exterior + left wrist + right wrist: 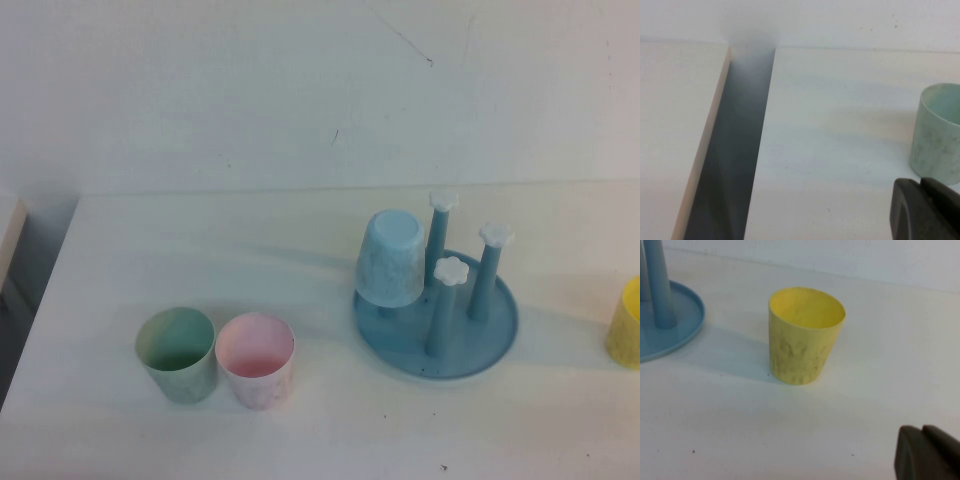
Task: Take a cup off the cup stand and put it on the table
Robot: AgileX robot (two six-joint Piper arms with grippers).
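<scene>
The light blue speckled cup (pixel 390 258) sits upside down over one peg of the round blue cup stand (pixel 478 352) on the right half of the white table (pixel 250 260). Three other pegs with white flower caps stand bare. Neither gripper shows in the high view. My left gripper (pixel 921 184) is shut and empty, low over the table beside the green cup (pixel 937 135). My right gripper (pixel 922 430) is shut and empty, low over the table near the yellow cup (pixel 805 335); the stand's rim (pixel 687 327) lies to the left of that cup.
A green cup (pixel 177 355) and a pink cup (pixel 256 360) stand upright side by side at the front left. A yellow cup (pixel 628 322) stands at the right edge. A dark gap (pixel 735 150) separates the table's left edge from a neighbouring surface (pixel 675 125).
</scene>
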